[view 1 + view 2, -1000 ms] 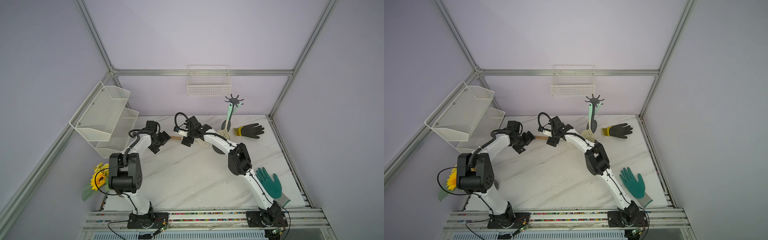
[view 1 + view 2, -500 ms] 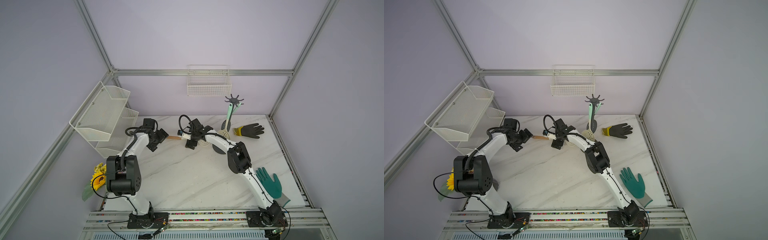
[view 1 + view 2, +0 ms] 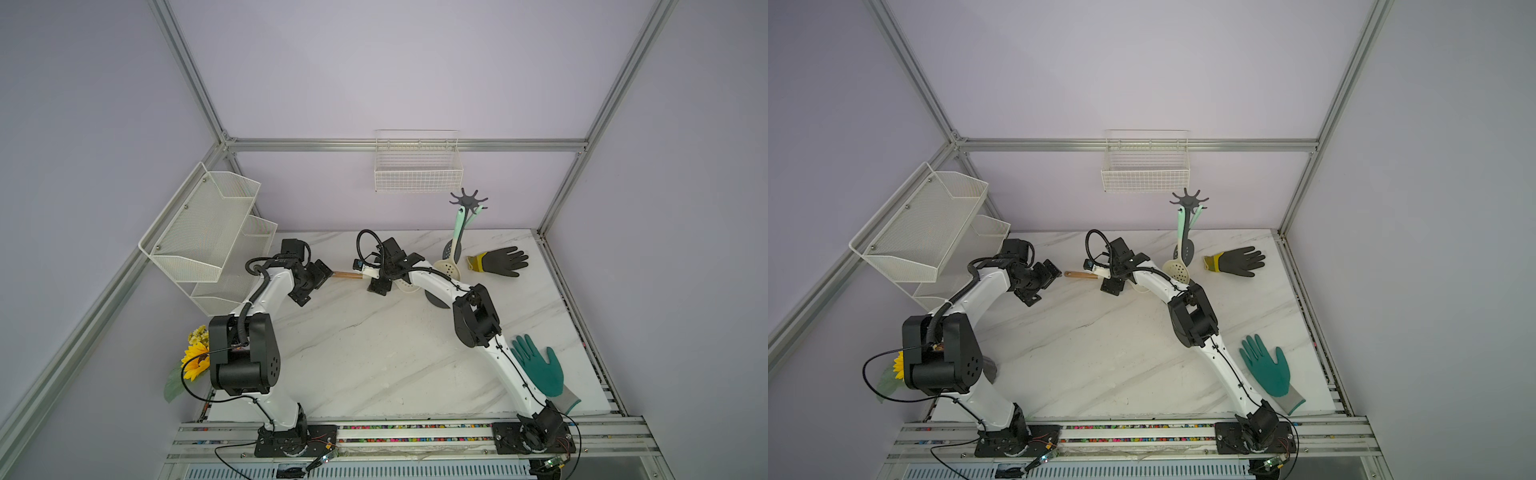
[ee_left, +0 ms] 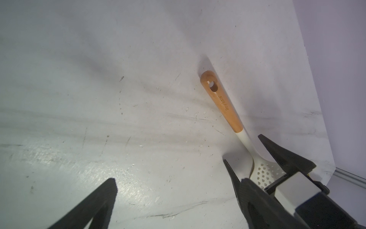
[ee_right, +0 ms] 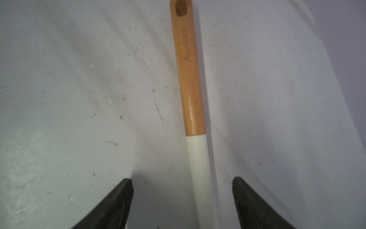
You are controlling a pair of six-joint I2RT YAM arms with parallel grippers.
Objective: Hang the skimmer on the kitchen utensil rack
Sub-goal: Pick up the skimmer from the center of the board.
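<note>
The skimmer (image 3: 368, 273) lies flat on the marble table, with a wooden handle end (image 4: 221, 101), a white neck and a perforated head (image 4: 265, 174). My right gripper (image 5: 181, 179) is open and straddles the white neck (image 5: 200, 168); neither finger touches it. It shows in both top views (image 3: 376, 276) (image 3: 1106, 277). My left gripper (image 3: 318, 282) (image 4: 178, 182) is open and empty, just off the wooden tip. The kitchen utensil rack (image 3: 468, 202) (image 3: 1189, 200) stands at the back right, its base partly hidden by my right arm.
Two mint-handled utensils hang on the rack, a cream perforated spoon (image 3: 448, 268) and a dark slotted one (image 3: 454, 249). A black glove (image 3: 500, 262) lies beside it. A teal glove (image 3: 538, 370) is front right. A white mesh shelf (image 3: 208, 232) and wire basket (image 3: 417, 172) hang on the walls.
The right gripper's jaws have narrowed around the skimmer's neck. The left gripper has drawn slightly back from the wooden handle tip. The skimmer has not moved.
</note>
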